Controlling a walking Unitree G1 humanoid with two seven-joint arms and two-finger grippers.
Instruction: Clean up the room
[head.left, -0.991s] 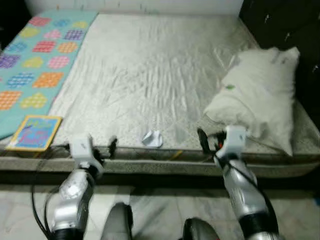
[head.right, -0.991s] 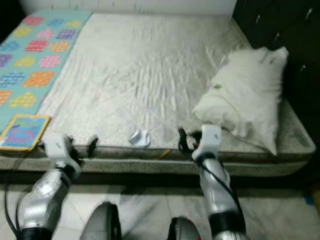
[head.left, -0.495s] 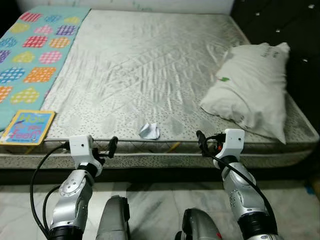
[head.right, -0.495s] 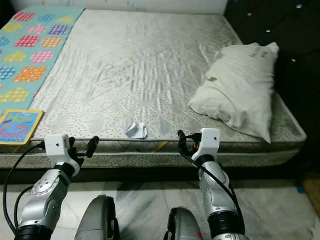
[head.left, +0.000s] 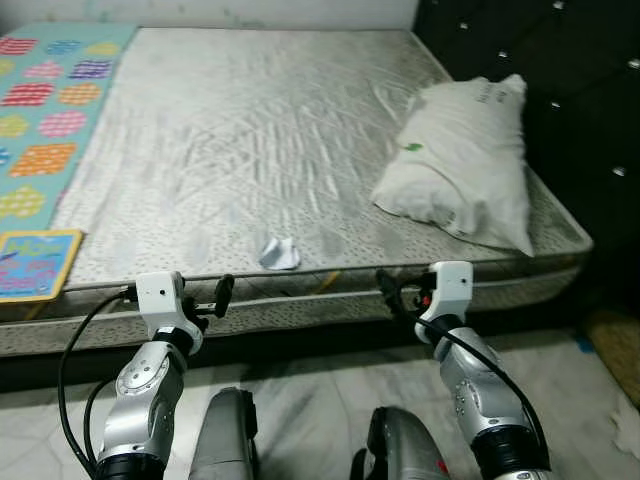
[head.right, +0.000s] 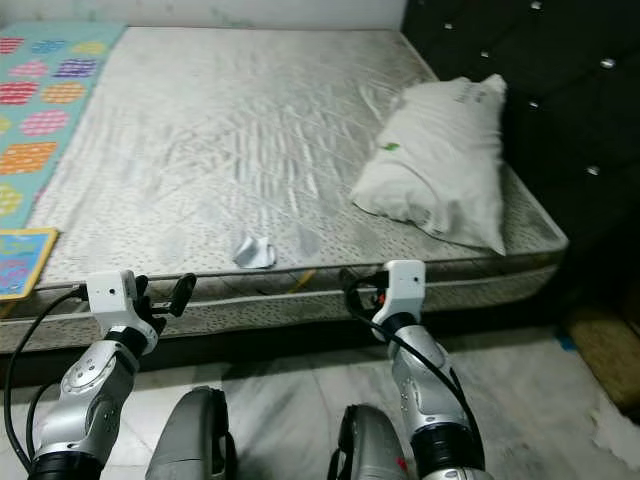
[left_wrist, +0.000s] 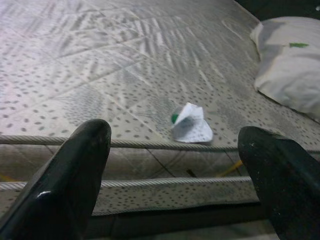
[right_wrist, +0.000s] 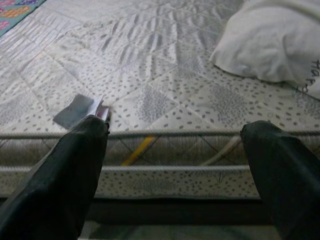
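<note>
A crumpled white paper scrap (head.left: 278, 254) lies on the grey mattress (head.left: 250, 130) near its front edge, between my two arms. In the left wrist view the scrap (left_wrist: 191, 125) sits just past the mattress rim. My left gripper (head.left: 208, 303) hovers open in front of the mattress side, left of the scrap, holding nothing. My right gripper (head.left: 398, 293) is also open and empty, level with the mattress edge to the scrap's right. The right wrist view catches the scrap (right_wrist: 82, 110) beside one black finger (right_wrist: 75, 170).
A white pillow (head.left: 460, 160) rests at the right by the dark tufted headboard (head.left: 560, 90). A colourful quilt (head.left: 50, 110) and a picture book (head.left: 30, 265) lie at the left. Marble floor (head.left: 330, 390) stretches below, with a brown mat (head.left: 615, 350) at the right.
The camera has swung to the right, so the bed sits further left and more headboard and floor show. Both grippers stay open before the mattress edge.
</note>
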